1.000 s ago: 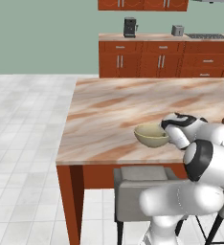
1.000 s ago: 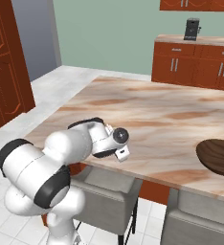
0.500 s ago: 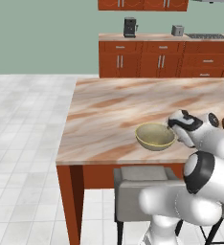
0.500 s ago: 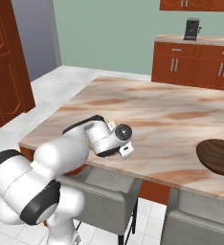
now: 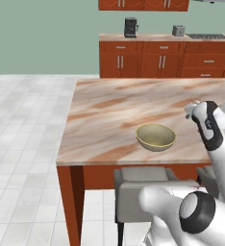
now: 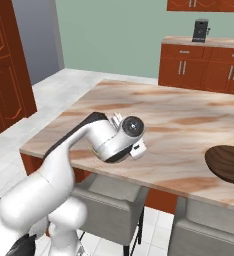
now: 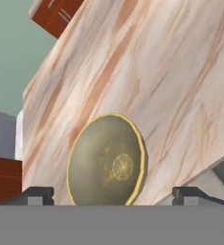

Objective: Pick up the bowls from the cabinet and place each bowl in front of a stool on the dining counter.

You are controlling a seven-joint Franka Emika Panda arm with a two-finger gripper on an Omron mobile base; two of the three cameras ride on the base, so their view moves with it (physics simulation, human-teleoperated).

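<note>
1. The olive-tan bowl (image 5: 156, 137) sits upright on the dining counter (image 5: 109, 110), near the front edge, with its pale yellow rim fully showing in the left base view.
2. A stool (image 5: 143, 192) stands just below that edge, at 6 o'clock of the bowl.
3. In the hand view the olive-tan bowl (image 7: 107, 160) lies low in the middle, its open inside facing the camera, resting on the veined marble (image 7: 171, 72).
4. The gripper (image 7: 113, 195) is spread wide: one dark fingertip (image 7: 35, 194) shows at about 8 o'clock of the bowl and the other at about 4 o'clock, both apart from its rim. Nothing is held between them.
5. In the left base view the hand (image 5: 206, 124) hangs over the counter at 3 o'clock of the bowl, close beside it but not touching.
6. In the right base view the wrist (image 6: 120, 139) sits above the counter's near edge, and the dark brown bowl (image 6: 228, 163) rests on the marble well apart at 3 o'clock.
7. A second stool (image 6: 204, 235) stands under the counter edge at about 6 o'clock of the dark bowl.
8. A dark coffee machine (image 5: 130, 27) stands on the far counter at 12 o'clock.
</note>
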